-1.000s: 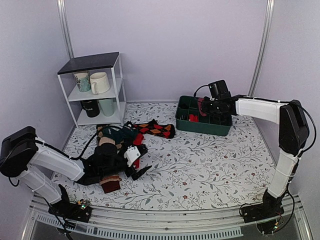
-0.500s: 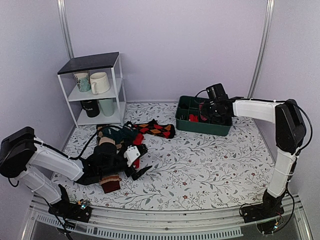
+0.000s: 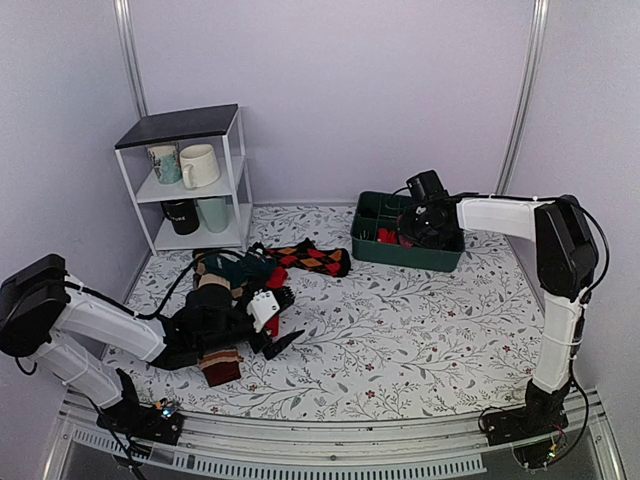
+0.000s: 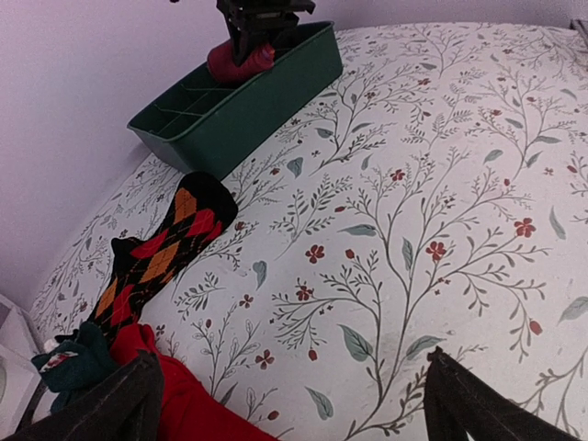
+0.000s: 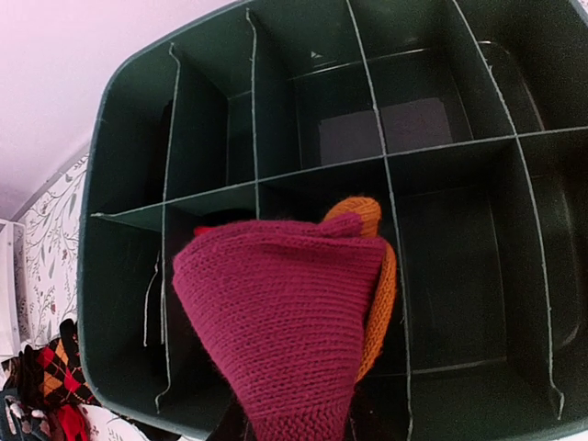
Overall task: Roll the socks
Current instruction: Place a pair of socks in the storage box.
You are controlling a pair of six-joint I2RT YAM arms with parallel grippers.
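Maroon sock (image 5: 285, 312) in right jaws over bin (image 5: 129, 156)

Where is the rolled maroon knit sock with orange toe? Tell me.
The maroon sock is in the right gripper, over the green divided bin, back right in the top view.

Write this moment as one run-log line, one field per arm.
right gripper: shut on maroon sock, over green bin | left gripper: open, empty, beside sock pile | roll not yet released
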